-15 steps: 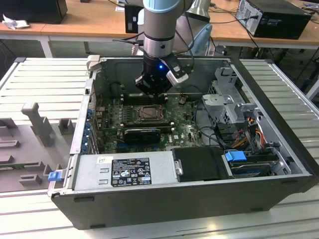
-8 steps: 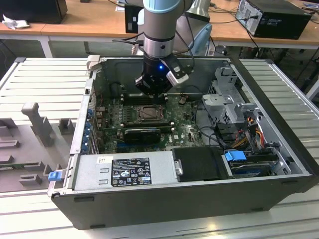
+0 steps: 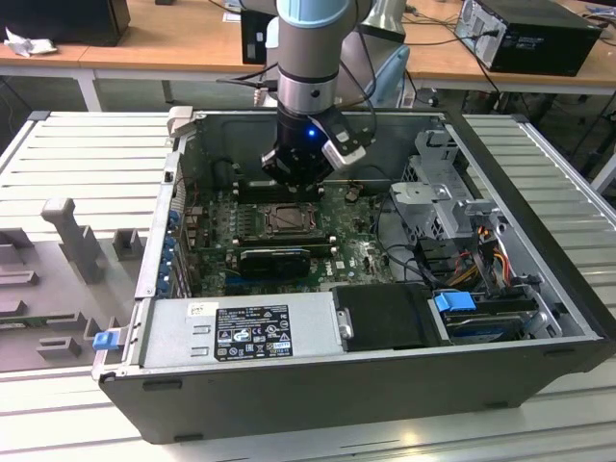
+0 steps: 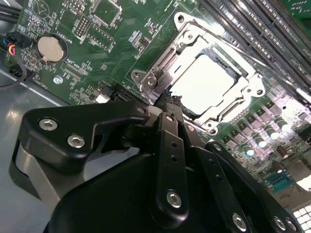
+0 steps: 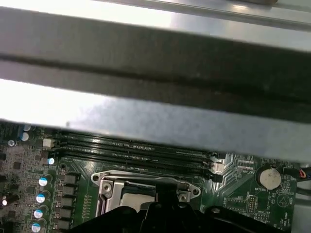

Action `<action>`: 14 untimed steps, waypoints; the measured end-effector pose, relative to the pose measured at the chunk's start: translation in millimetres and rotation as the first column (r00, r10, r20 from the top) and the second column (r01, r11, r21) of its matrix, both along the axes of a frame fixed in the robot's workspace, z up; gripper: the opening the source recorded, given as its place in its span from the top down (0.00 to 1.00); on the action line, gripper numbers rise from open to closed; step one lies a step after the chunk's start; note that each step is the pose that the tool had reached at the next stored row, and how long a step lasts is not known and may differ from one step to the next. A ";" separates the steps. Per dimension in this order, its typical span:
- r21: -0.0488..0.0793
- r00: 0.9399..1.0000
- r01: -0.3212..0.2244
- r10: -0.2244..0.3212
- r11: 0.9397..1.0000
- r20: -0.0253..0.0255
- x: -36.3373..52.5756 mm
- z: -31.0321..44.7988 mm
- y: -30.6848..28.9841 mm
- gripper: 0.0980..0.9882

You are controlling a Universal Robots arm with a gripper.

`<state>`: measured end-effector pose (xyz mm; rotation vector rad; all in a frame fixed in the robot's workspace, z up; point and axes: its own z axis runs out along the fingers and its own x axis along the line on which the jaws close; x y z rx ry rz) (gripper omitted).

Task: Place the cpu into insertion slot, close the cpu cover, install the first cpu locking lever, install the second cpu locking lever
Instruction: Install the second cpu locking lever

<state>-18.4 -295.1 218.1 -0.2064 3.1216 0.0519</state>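
Observation:
The cpu, a pale square chip, lies in the insertion slot on the green motherboard. The silvery cpu cover lies flat around it, and the chip shows through its window. My gripper hangs just above the slot's edge, its black fingers shut together with nothing seen between them. In the exterior view the gripper stands over the far side of the slot. In the first wrist view the cover's rim and the slot show beyond the dark fingertips.
Long black memory slots run beside the slot. A coin battery sits on the board. The case's grey wall rises close behind. A power supply, a drive cage and cables fill the case.

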 end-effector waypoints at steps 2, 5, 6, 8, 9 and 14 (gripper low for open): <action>0.000 1.000 0.000 0.000 1.000 0.000 0.0 0.0 -3.9 0.99; 0.000 1.000 0.000 0.000 1.000 0.000 0.0 0.4 -5.8 0.99; 0.000 1.000 0.001 -0.001 1.000 0.000 -0.1 1.3 -6.0 0.99; 0.000 1.000 0.002 -0.002 1.000 0.000 0.0 8.8 -6.1 0.99; 0.000 1.000 0.009 -0.009 1.000 0.000 0.0 13.8 -6.1 0.99; 0.000 1.000 0.029 -0.029 1.000 0.000 0.0 28.3 -6.2 0.99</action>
